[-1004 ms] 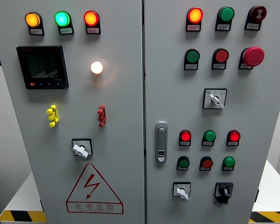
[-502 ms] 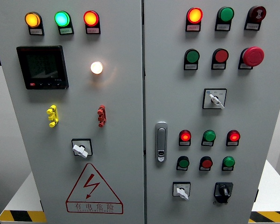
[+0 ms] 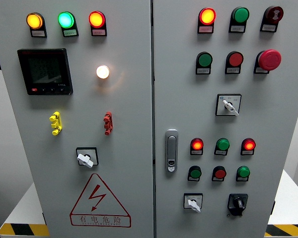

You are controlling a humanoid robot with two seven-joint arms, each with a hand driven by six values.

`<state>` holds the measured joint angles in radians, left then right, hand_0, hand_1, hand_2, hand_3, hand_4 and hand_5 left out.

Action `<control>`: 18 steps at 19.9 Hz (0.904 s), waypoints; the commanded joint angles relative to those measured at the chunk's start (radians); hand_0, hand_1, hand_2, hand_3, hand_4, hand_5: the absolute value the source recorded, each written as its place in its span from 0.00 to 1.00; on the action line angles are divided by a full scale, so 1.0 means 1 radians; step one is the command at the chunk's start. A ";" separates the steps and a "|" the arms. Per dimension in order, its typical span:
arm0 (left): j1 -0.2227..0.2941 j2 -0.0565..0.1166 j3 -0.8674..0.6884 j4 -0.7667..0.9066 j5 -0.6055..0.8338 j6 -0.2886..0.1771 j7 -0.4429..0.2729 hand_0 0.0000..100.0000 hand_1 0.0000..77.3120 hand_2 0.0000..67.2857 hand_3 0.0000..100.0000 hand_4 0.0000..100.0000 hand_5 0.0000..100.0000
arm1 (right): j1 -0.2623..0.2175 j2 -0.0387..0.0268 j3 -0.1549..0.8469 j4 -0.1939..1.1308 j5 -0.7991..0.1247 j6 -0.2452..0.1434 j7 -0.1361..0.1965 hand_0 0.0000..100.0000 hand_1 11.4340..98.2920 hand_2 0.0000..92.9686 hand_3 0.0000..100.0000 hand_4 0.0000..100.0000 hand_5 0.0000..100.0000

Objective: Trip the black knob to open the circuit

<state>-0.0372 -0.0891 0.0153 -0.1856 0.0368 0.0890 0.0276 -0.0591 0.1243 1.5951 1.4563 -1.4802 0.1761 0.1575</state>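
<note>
Black knob [image 3: 237,203] low on the right door of a grey cabinet [image 3: 154,99], in the lower right of the frame, set on a dark square plate; pointer direction hard to read, black against black. Just left of it, a white-handled selector [image 3: 193,203], handle angled down to the right. Above, two rows of three round buttons: the upper row with lit red lamps [image 3: 197,145] at both ends and green between, the lower row dark green, red, green. Further up, another white selector [image 3: 229,105], then a red mushroom button [image 3: 269,59] towards the right edge. Small labels under each control too small to read. Chrome door handle [image 3: 172,150] beside the central seam. On the left door, a dark meter screen [image 3: 45,71], digits illegible, a glowing white lamp [image 3: 103,72], and a red-bordered lightning warning triangle [image 3: 100,199] at the bottom. Cabinet base cut off by the lower edge. No robot hand visible anywhere, so finger state impossible to tell.
</note>
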 commanded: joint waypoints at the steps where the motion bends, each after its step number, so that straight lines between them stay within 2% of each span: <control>1: 0.000 0.000 0.000 0.000 0.000 0.000 0.000 0.00 0.00 0.29 0.26 0.10 0.09 | 0.019 0.0015 0.000 -0.002 0.000 -0.009 -0.003 0.82 0.44 0.00 0.84 0.81 1.00; 8: 0.000 0.000 0.000 0.000 0.000 0.000 0.000 0.00 0.00 0.29 0.26 0.10 0.09 | 0.077 0.0030 -0.001 0.001 0.001 -0.021 -0.036 0.89 0.46 0.00 0.88 0.95 1.00; 15: 0.000 -0.001 0.000 0.000 0.000 0.000 0.000 0.00 0.00 0.29 0.26 0.10 0.09 | 0.131 0.0046 -0.009 -0.001 0.035 -0.027 -0.067 0.94 0.49 0.00 0.87 0.95 1.00; 16: 0.000 0.000 0.000 0.000 0.000 0.000 0.000 0.00 0.00 0.29 0.26 0.10 0.09 | 0.142 0.0046 -0.013 -0.001 0.035 -0.027 -0.073 0.96 0.52 0.00 0.87 0.96 1.00; 17: 0.000 -0.001 0.000 0.000 0.000 0.000 0.000 0.00 0.00 0.29 0.26 0.10 0.09 | 0.154 0.0091 -0.014 -0.005 0.037 -0.027 -0.076 0.98 0.53 0.00 0.87 0.96 1.00; 18: 0.000 0.000 0.000 0.000 0.000 0.000 0.000 0.00 0.00 0.29 0.26 0.10 0.09 | 0.163 0.0092 -0.014 -0.010 0.037 -0.027 -0.078 1.00 0.55 0.00 0.87 0.96 1.00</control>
<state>-0.0368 -0.0897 0.0153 -0.1856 0.0368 0.0890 0.0277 0.0881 0.1315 1.5829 1.4524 -1.4443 0.1488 0.0843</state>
